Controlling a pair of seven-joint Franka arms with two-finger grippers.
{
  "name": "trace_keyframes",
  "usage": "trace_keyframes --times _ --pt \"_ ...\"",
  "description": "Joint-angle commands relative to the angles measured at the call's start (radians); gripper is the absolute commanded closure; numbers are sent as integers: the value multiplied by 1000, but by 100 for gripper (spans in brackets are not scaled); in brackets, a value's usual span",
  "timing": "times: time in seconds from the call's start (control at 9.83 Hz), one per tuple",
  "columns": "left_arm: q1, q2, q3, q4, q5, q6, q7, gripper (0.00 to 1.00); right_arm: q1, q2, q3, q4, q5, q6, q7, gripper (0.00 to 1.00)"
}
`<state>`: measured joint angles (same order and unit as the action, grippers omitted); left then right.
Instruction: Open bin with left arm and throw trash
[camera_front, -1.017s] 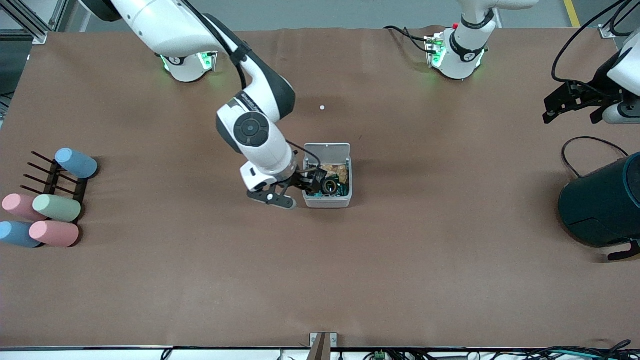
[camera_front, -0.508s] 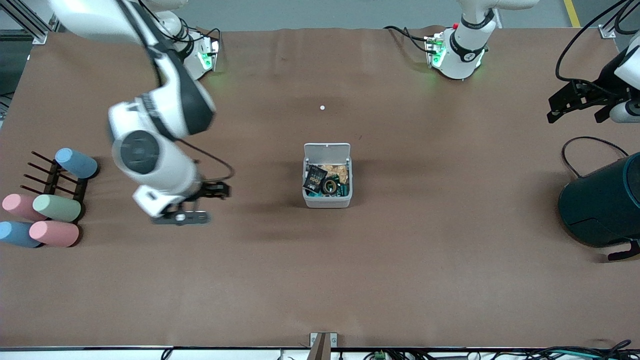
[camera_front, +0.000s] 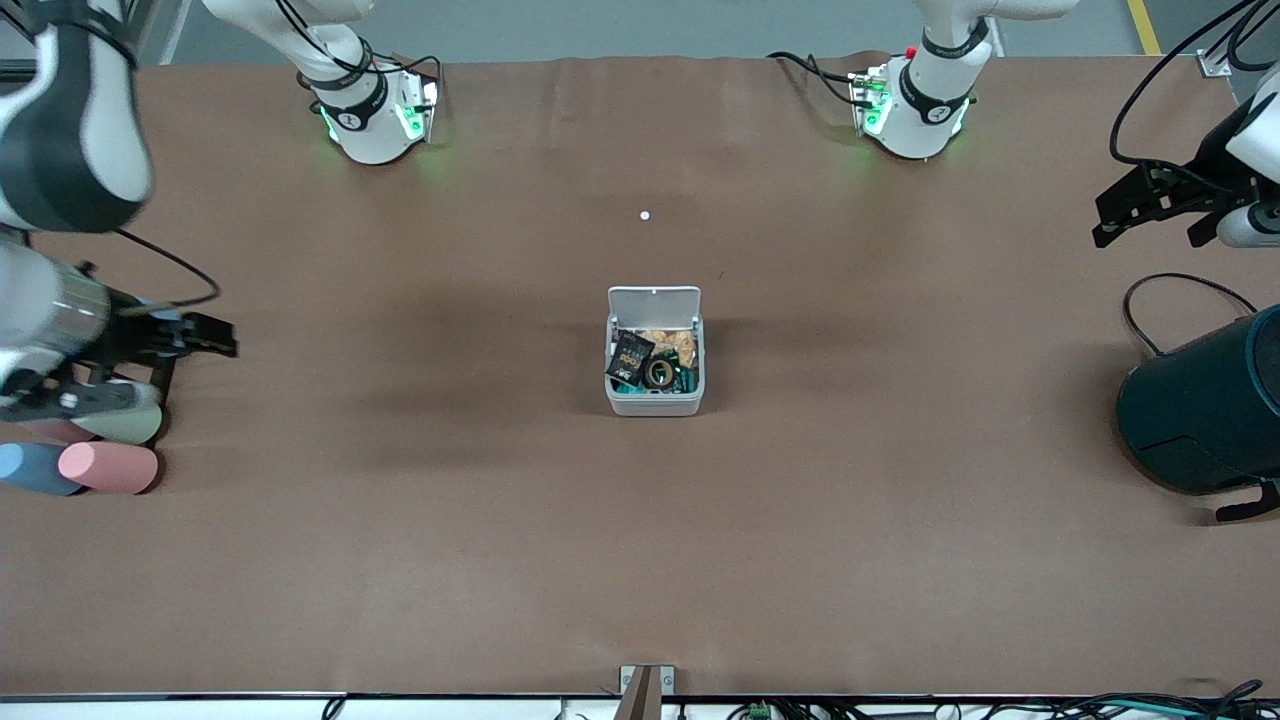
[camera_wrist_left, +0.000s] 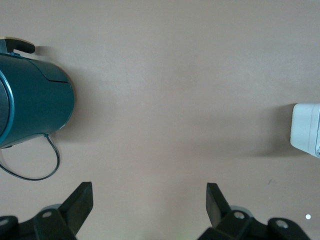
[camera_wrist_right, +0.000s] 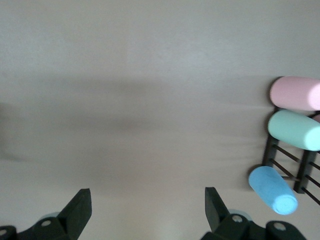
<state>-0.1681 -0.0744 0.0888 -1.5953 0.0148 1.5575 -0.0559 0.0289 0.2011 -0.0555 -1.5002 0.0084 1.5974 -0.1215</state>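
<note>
With the trash (camera_front: 650, 365) still in the open box (camera_front: 655, 403) mid-worktop, the right tool (camera_front: 195, 338) has been withdrawn to nine o'clock, empty and wide open like the waiting left tool (camera_front: 1150, 208) at three o'clock, so the task does not look done.

I see a small white-grey square box, sitting mid-desk with its top open. Inside lie the black printed packet (camera_front: 629, 359), the black tape ring (camera_front: 659, 373) with its brown core, and a pale crumpled scrap (camera_front: 672, 342), all resting together.
</note>
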Motion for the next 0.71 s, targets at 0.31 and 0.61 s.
trace_keyframes --times 0.31,0.61 --pt "-10 25 -1 46 -13 -5 -2 0 62 -144 -81 93 1 -155 48 0" --pt "-10 33 0 48 -15 -5 -12 0 55 -189 -101 78 2 -203 51 0"
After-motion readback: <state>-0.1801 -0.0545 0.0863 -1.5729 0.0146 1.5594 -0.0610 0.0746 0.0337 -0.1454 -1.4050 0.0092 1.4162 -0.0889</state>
